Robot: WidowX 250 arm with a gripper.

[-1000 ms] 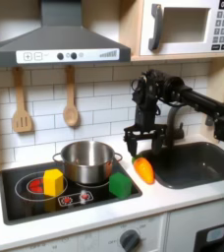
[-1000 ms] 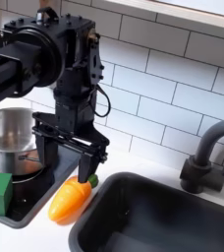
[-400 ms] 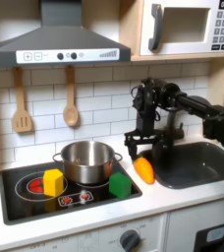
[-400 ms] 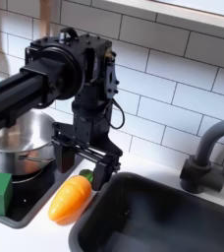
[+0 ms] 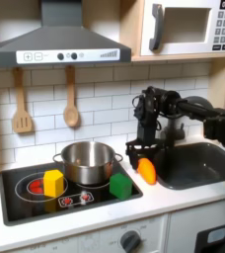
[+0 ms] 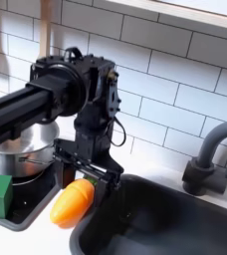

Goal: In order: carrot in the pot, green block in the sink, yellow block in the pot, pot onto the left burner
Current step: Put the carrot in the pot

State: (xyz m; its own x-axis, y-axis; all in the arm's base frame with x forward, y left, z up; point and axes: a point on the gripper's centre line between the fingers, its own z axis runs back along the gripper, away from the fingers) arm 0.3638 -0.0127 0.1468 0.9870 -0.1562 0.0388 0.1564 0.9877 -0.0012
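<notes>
The claw hangs spread wide over the green-topped end of the carrot, which lies on the desk between the stove and the sink. Its fingers seem to straddle the carrot, though contact is hard to judge. Lower squarely, clench across the thick middle, then lift clear of the pot rim before crossing; the green block stands near the path.

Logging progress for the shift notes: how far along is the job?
Nothing is finished. The gripper is open around the carrot on the counter. The green block and yellow block sit on the stove; the pot hasn't moved to the left burner.
</notes>
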